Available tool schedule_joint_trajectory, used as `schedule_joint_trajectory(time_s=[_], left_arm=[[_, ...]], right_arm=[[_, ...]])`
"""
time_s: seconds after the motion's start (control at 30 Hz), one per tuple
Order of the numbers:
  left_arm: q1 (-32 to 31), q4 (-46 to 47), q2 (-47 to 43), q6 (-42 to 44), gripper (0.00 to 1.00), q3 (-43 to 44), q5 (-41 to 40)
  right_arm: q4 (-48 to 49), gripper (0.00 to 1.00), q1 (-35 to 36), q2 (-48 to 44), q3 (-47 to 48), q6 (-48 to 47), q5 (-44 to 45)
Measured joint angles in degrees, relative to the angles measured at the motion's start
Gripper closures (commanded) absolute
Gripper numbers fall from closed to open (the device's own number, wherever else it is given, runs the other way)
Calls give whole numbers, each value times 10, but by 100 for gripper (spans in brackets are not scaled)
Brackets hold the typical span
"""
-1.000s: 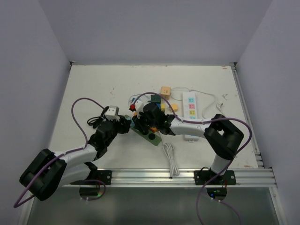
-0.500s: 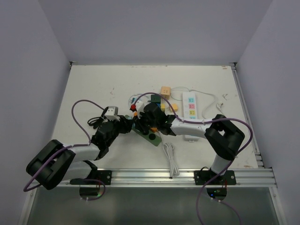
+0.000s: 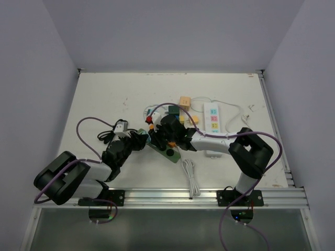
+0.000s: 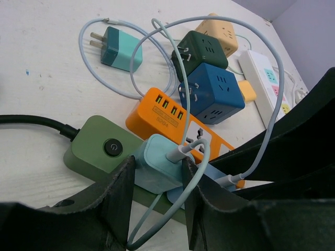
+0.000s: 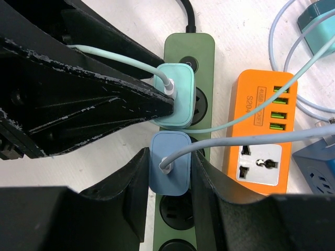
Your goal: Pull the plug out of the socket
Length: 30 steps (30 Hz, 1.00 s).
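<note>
- Left gripper [image 4: 157,179]: its fingers [image 4: 119,194] stand on either side of the mint plug [image 4: 157,166], close against its flanks. They press on it.
- Right gripper [image 5: 170,166]: its fingers [image 5: 137,183] are clamped on the two sides of the blue plug [image 5: 170,175].
- Mint plug: seated in the green strip [image 5: 189,44], in the socket just beside the round switch [image 5: 189,64]; a pale cable leaves its top face.
- Blue plug: seated in the next socket along, touching or nearly touching the mint plug.
- Green strip: lies flat on the table [image 3: 104,99], between the two arms.
- Orange strip [image 5: 264,125]: lies just beside the green strip, near its switch end.
</note>
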Motion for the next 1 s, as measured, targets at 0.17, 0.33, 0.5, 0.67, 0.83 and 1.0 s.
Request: schedule_joint_trajectory(time_s=[0.17,0.33,0.5,0.67,0.83,1.0], left_arm=[[-1,14,10,-13,70,0,-6],[-5,40,26,-28,71,0,-17],[-10,71,49,-31,71,0,-26],[-11,79,56,-34,71,0,-33],[-11,73,52,-34,71,0,-39],[-12,57,43,-30,61,0,-45]], right_arm=[[0,100,-15,0,1,26,-22],[0,100,-42,0,1,61,-65],[-4,100,-52,0,1,72,-88],[-12,100,-35,-2,3,53,-61],[-39,100,-6,-4,15,24,-8],[-59,100,10,-3,24,6,18]])
